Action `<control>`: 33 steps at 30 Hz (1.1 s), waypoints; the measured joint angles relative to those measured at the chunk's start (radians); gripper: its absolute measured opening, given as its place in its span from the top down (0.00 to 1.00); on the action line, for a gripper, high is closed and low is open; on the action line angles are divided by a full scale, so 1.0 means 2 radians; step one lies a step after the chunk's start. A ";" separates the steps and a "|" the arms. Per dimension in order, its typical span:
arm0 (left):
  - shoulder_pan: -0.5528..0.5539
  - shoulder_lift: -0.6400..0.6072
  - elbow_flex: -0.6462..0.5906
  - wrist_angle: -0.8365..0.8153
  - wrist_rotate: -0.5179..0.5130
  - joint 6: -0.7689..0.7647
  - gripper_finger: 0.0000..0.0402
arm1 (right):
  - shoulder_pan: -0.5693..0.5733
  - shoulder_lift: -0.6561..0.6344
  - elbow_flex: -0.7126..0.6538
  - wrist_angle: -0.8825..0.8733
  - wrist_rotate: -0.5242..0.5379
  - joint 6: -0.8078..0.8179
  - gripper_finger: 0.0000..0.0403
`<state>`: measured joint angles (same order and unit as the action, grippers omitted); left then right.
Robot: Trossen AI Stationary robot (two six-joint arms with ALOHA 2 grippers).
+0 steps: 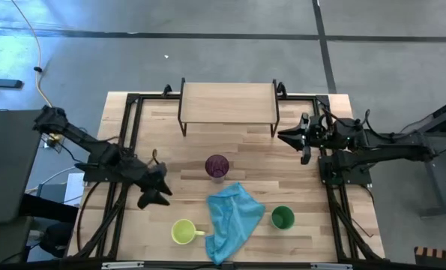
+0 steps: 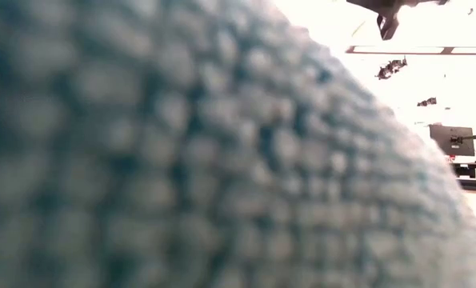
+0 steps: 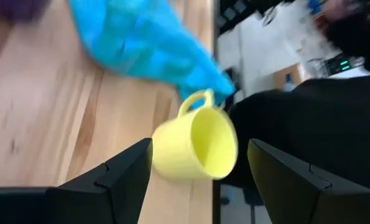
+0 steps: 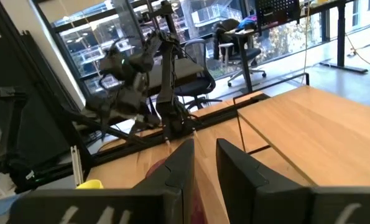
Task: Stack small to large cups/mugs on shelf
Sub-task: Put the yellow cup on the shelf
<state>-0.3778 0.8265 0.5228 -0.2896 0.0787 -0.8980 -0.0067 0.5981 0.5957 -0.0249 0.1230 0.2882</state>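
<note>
- The left tool (image 1: pixel 157 189) hovers over the desk (image 1: pixel 305 180) with its fingers spread wide and nothing between them, just beside the mug (image 1: pixel 183 232); its wrist view frames the mug squarely between the two fingers, which suggests it is lining up to take the mug first.
- The mug sits upright near the desk's front edge, its handle turned toward the cloth (image 1: pixel 232 218), free of any grip.
- The purple cup (image 1: pixel 217 166) stands alone near the desk's middle, between the shelf (image 1: pixel 226 101) and the cloth, well placed to serve as a later layer.
- The cloth lies crumpled between the mug and the green cup (image 1: pixel 282 218), and it fills nearly the whole low view, so that camera tells little.
- The shelf stands bare at the back of the desk; no stacking has begun.
- The right tool (image 1: pixel 291 137) waits beside the shelf's right end, fingers close together with only a narrow gap and holding nothing.
</note>
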 joint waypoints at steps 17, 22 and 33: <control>-0.066 0.144 0.005 0.119 0.036 -0.196 0.53 | 0.000 0.012 0.000 0.025 0.015 -0.033 0.86; -0.083 0.161 0.027 0.097 -0.010 -0.232 0.55 | 0.000 0.012 0.000 0.025 0.012 -0.052 0.86; -0.084 0.212 0.096 -0.022 -0.023 -0.258 0.55 | 0.000 0.007 0.000 0.020 0.003 -0.070 0.86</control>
<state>-0.5453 1.2512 0.7139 -0.3332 0.0330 -1.4134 -0.0067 0.6127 0.5957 0.0158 0.1281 0.1486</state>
